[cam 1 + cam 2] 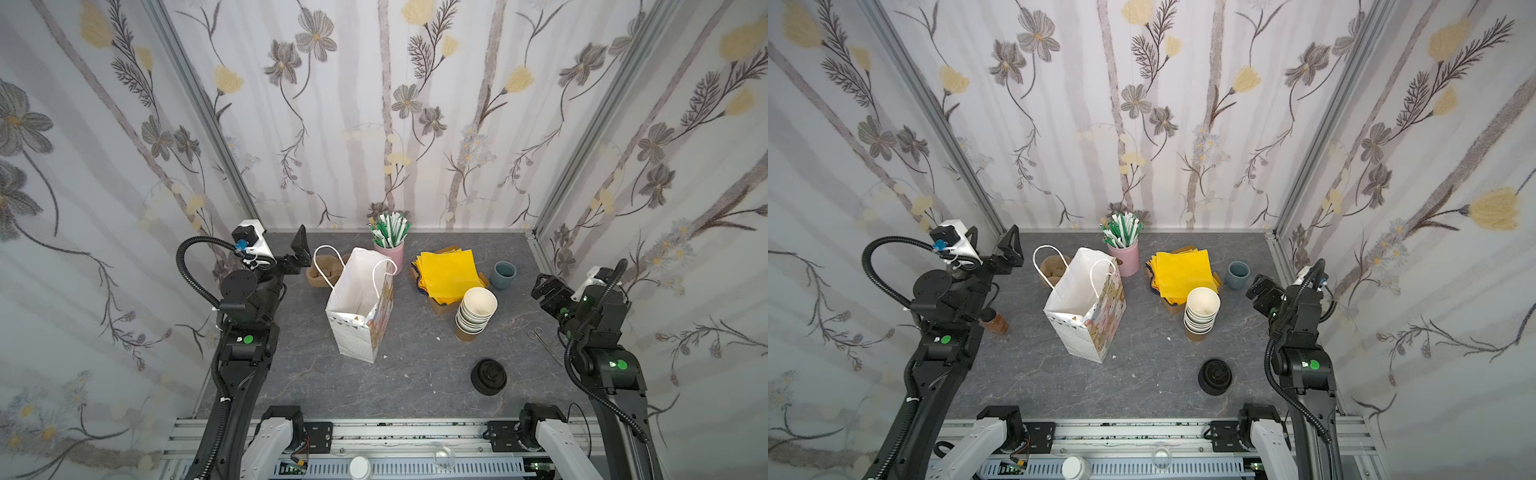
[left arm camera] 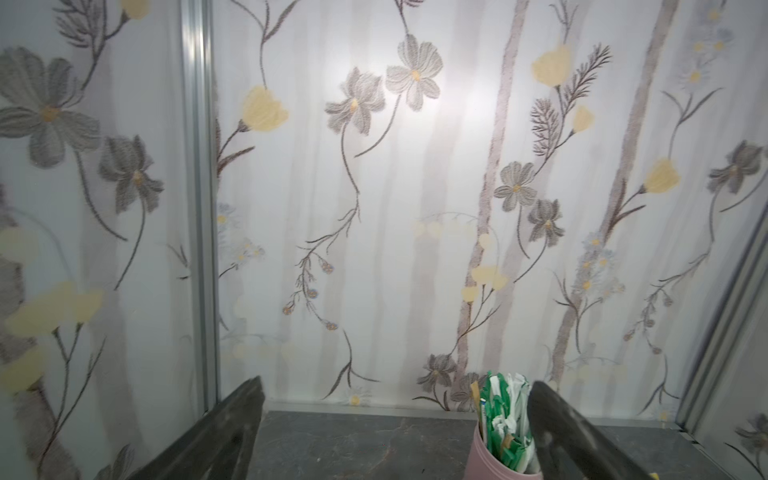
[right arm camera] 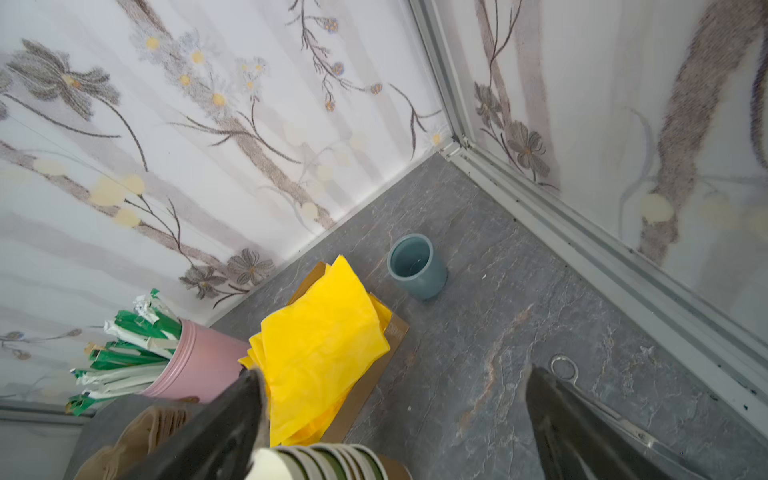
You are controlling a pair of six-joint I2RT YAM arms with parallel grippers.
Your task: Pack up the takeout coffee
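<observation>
Small brown bottle is standing by the left edge of the worktop (image 1: 1142, 386), half hiding under the left arm (image 1: 946, 299), brown side showing. Left gripper (image 1: 300, 248) is hanging near the back-left corner, jaws spread, empty. Right gripper (image 3: 395, 372) is hovering by the right edge, likewise spread and empty. White paper bag (image 1: 361, 307) is standing open mid-worktop, between bottle and stacked cups (image 1: 476, 311). Worktop grey, veined; walls (image 1: 374, 124) flower-printed.

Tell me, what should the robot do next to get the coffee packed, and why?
Probably bring the right gripper down toward the stacked paper cups, which in a top view stand to the left of that arm. The gripper is open and empty, and the bag stands open mid-table, so a cup has yet to be picked up.
</observation>
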